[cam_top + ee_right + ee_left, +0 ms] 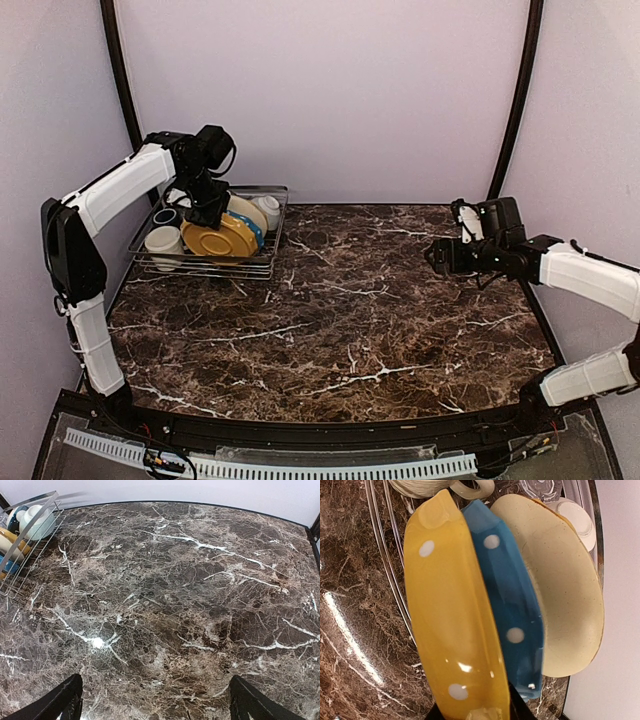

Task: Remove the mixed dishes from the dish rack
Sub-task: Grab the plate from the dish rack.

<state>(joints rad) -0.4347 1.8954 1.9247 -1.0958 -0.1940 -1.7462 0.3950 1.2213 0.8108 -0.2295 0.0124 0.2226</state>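
The dish rack (272,262) stands at the table's far left corner. Three plates stand on edge in it: yellow (450,620) in front, blue (512,605) behind it, cream (565,595) at the back. My left gripper (477,712) reaches down into the rack (390,575) and is shut on the yellow plate's (218,241) rim, a black finger on each side. A cream mug (163,242), a dark blue mug (166,216) and a white bowl (269,209) also sit in the rack. My right gripper (155,700) hovers open over bare marble at the right.
Clear glass (540,487) shows at the rack's end beside the white bowl (577,520). The dark marble table (350,300) runs from the rack to my right arm (590,275). The back wall stands close behind the rack.
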